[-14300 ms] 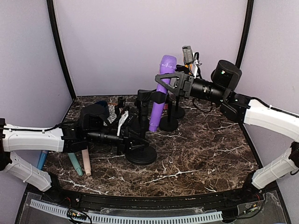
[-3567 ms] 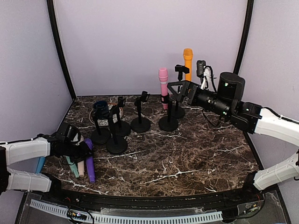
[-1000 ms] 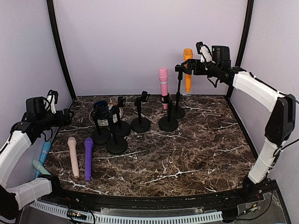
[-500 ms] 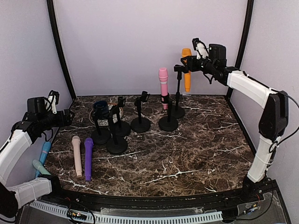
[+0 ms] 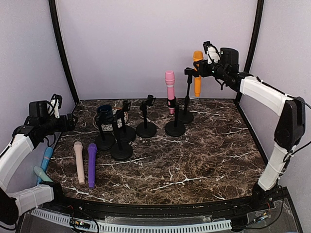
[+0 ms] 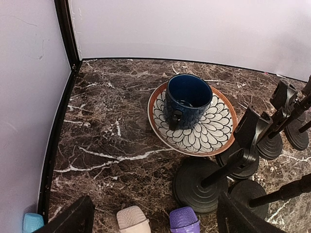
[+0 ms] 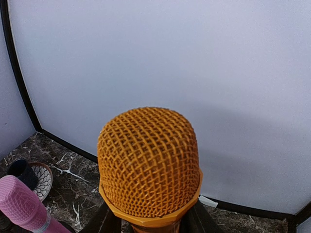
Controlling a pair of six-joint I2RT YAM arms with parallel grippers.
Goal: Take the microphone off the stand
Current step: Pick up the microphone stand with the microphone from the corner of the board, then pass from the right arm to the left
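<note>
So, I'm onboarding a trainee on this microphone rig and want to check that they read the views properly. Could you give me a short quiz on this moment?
1. Which colour of microphone is the right pincer closed on: A) pink, B) orange, C) purple?
2. True or false: the blue mug stands on the patterned plate.
3. Fill in the gap: the left pincer is ___, with nothing between its fingers.

Key
1. B, the orange microphone.
2. True.
3. Open.
</note>
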